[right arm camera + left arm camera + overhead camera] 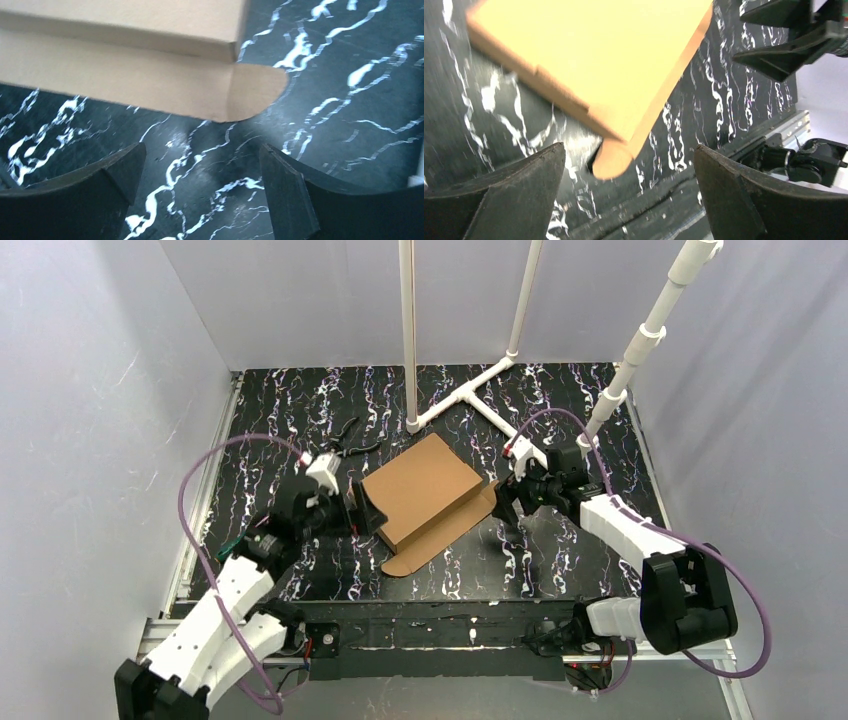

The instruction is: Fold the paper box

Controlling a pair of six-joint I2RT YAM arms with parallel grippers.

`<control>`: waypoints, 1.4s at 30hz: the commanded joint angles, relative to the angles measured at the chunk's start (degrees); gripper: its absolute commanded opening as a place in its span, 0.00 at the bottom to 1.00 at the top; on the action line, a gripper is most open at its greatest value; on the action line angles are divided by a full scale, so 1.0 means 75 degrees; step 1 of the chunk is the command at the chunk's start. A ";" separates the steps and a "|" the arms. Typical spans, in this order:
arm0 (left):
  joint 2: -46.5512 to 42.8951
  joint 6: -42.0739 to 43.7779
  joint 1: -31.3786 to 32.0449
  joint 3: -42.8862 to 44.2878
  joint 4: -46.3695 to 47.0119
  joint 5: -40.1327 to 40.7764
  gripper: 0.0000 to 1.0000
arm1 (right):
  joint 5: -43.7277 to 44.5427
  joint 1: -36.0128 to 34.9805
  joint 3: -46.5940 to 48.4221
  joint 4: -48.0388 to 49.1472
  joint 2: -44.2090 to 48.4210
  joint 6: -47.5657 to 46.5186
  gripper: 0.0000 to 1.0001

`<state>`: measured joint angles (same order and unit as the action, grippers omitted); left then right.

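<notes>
The paper box [420, 492] is a flat brown cardboard mailer with its lid down, lying mid-table. A long front flap [440, 535] with rounded ends sticks out along its near side. My left gripper [362, 508] is open at the box's left corner, with nothing between its fingers; in the left wrist view the box [594, 60] and a rounded tab [611, 159] lie ahead of the gripper [629, 155]. My right gripper [505, 502] is open just off the box's right corner. The right wrist view shows the flap [150, 85] ahead of the gripper [200, 155], apart from it.
Black pliers [348, 440] lie behind the box at the left. A white pipe frame [470, 390] stands at the back, one pipe leaning at the right [640, 350]. Grey walls close three sides. The table is black marbled [560, 560].
</notes>
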<state>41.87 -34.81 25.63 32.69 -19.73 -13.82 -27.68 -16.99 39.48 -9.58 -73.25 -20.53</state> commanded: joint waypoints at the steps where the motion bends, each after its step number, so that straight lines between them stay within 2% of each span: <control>1: 0.1471 0.2174 -0.0060 0.1451 0.0303 0.0113 0.98 | 0.1229 0.0254 -0.0109 0.1648 -0.0115 0.1562 0.95; 3: 0.2127 0.2321 -0.0071 0.1900 0.0346 -0.0327 0.98 | 0.1289 0.0343 -0.0246 0.1960 -0.0194 0.1906 0.96; 6: 0.2730 0.2727 -0.0083 0.2047 0.1047 -0.0644 0.98 | 0.0763 0.0367 -0.0531 0.2475 -0.0346 0.2103 0.96; 8: 0.3275 0.3310 -0.0214 0.2541 0.0856 -0.0657 0.98 | 0.0559 0.0360 -0.0617 0.2778 -0.0525 0.2238 0.94; 10: 0.3929 0.3701 -0.0553 0.3144 0.0553 -0.1118 0.98 | 0.0368 0.0365 -0.0672 0.3010 -0.0728 0.2243 0.94; 15: 0.5007 0.3813 -0.1486 0.3485 0.1187 -0.2801 0.98 | 0.0205 0.0367 -0.0941 0.3838 -0.1040 0.2680 0.92; 23: 0.6047 0.3628 -0.1716 0.3640 0.1675 -0.3193 0.98 | 0.0314 0.0364 -0.0902 0.4275 -0.1748 0.3684 0.88; 29: 0.6581 0.3489 -0.1843 0.3721 0.1888 -0.3247 0.98 | 0.0831 0.0367 -0.1176 0.4814 -0.1959 0.4001 0.80; 36: 0.7212 0.3444 -0.1882 0.3928 0.2046 -0.3284 0.98 | 0.0804 0.0356 -0.1252 0.5236 -0.2401 0.4247 0.69; 42: 0.7665 0.3604 -0.1894 0.4075 0.1928 -0.3352 0.98 | 0.0372 0.0356 -0.1189 0.5460 -0.2619 0.4088 0.45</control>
<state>98.56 -9.13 11.73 61.23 -4.69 -37.01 -23.46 -14.68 30.59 30.50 -91.39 8.86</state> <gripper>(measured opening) 0.980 0.499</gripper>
